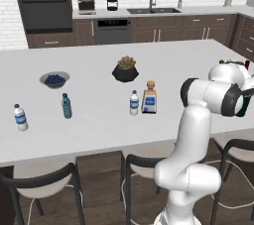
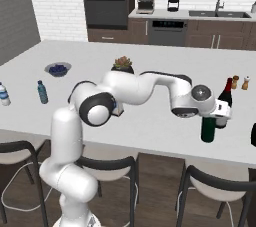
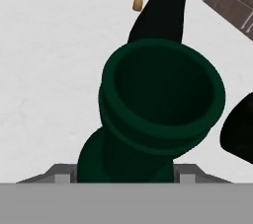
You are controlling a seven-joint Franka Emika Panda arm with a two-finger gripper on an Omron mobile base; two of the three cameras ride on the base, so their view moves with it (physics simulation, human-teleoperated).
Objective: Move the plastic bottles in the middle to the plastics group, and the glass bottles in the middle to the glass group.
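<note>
- We see the dark green wine bottle (image 2: pixel 208 130) standing upright on the white counter (image 2: pixel 150 116), directly under the claw (image 2: pixel 218 116); in the hand view its open mouth (image 3: pixel 163 92) sits right in front of the camera, with the neck running down between the claw's mounts.
- The claw sits at the neck of this bottle, but its fingertips are hidden, so we cannot tell whether it is clenched on the glass or standing loose around it.
- Just beyond the claw, on its far side, stands the nearly black wine bottle with a red neck (image 2: pixel 226 92); the hand view shows it rising right behind the green bottle's mouth (image 3: pixel 160 13), very near it, though we cannot tell if the two touch.
- A little farther past the claw stand a small wooden pepper mill (image 2: pixel 245 82) and a second small shaker (image 2: pixel 235 81) next to it.
- Well away from the claw, back along the arm toward the middle of the counter, we see the small clear water bottle with blue cap (image 1: pixel 134 103) and, just beside it, the squat square bottle with blue label and tan stopper (image 1: pixel 150 98).
- Behind those two sits a potted succulent in a dark bowl (image 1: pixel 125 69).
- Farthest from the claw, at the opposite end of the counter, stand the slim blue-tinted bottle (image 1: pixel 66 106) and another clear water bottle (image 1: pixel 20 117), apart from each other, with a bowl of blueberries (image 1: pixel 54 79) behind them.
</note>
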